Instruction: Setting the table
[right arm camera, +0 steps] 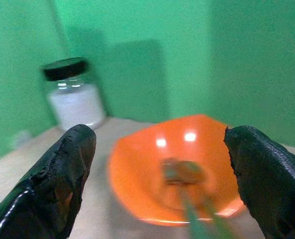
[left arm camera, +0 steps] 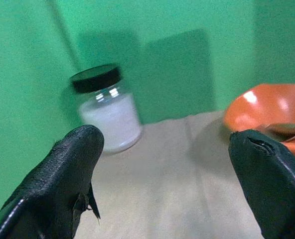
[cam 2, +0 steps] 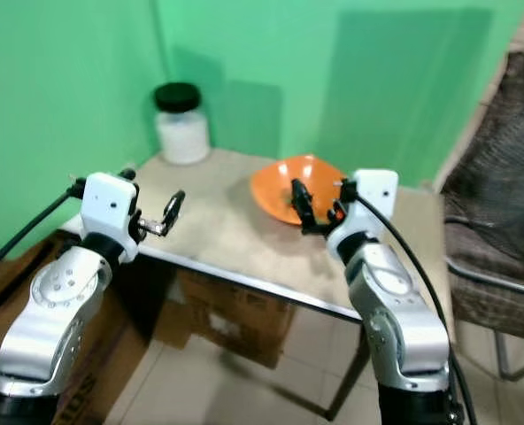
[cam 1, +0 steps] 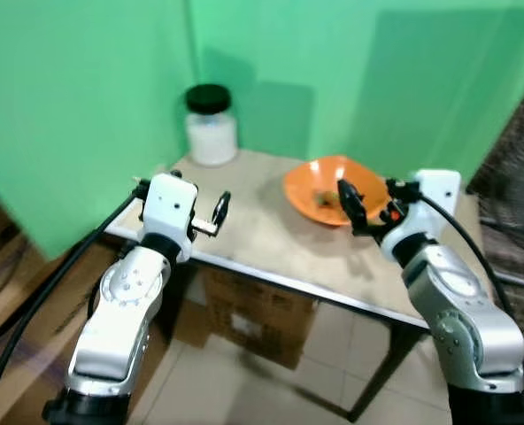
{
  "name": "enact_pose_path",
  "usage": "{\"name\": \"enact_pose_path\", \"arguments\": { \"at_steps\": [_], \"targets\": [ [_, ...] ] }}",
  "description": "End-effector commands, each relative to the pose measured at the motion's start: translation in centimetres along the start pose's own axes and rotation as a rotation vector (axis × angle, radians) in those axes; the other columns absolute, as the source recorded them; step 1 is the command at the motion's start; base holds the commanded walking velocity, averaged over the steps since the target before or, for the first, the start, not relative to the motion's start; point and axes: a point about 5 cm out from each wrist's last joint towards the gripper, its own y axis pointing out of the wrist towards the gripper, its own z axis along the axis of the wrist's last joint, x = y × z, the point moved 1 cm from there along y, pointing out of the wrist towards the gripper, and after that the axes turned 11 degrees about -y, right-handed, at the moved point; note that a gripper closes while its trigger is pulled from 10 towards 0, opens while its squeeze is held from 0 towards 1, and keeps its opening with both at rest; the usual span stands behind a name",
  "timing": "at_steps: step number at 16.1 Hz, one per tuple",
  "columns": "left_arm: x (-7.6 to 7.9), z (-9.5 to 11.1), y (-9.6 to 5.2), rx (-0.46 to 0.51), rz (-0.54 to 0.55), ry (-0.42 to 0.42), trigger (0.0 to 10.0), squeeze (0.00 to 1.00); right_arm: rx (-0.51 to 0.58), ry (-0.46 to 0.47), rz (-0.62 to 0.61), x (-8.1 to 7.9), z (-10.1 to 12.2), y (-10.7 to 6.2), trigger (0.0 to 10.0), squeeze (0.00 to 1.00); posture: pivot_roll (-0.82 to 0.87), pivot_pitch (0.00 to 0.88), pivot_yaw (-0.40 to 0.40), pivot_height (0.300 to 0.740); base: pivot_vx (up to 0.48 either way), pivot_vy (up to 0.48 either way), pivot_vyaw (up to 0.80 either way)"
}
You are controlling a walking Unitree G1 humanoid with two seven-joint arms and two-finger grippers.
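The shallow orange plastic bowl point(cam 1: 333, 189) sits near the beige table's point(cam 1: 262, 239) back edge; the glass jar of white powder point(cam 1: 211, 126) occupies its back-left corner. Left gripper point(cam 1: 219, 211) and right gripper point(cam 1: 355, 205) hover, fingers apart.

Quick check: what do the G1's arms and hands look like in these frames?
Both arms are silver with rounded joint housings and white boxy wrist blocks. Black cables run along each. The left hand and right hand each have two long black fingers with a matte, textured surface. No markings legible.
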Motion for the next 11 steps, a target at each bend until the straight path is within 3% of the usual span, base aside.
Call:
{"name": "enact_pose_path", "arguments": {
  "at_steps": [1,4,9,11],
  "targets": [
    [0.75,0.06,0.25,0.002,-0.033,0.001,10.0,0.00,0.003,-0.011,-0.026,0.83,0.10,-0.42,10.0,0.00,0.03,0.000,0.013,0.740,0.296,0.000,0.00],
    [0.60,-0.06,0.22,-0.001,-0.024,-0.004,10.0,0.00,0.001,-0.034,-0.015,0.56,0.04,-0.39,10.0,0.00,0.04,0.000,0.003,0.740,0.296,0.000,0.00],
    [0.04,-0.20,0.11,-0.006,0.005,-0.008,10.0,0.00,-0.002,-0.048,-0.013,0.09,-0.26,-0.58,10.0,0.00,0.04,0.000,-0.008,0.740,0.300,0.000,0.69],
    [-0.11,-0.46,0.04,-0.023,0.038,-0.038,10.0,0.00,-0.014,-0.014,-0.025,0.16,-0.52,-1.08,10.0,0.00,0.03,0.000,-0.006,0.740,0.133,0.000,0.00]
  ]
}}
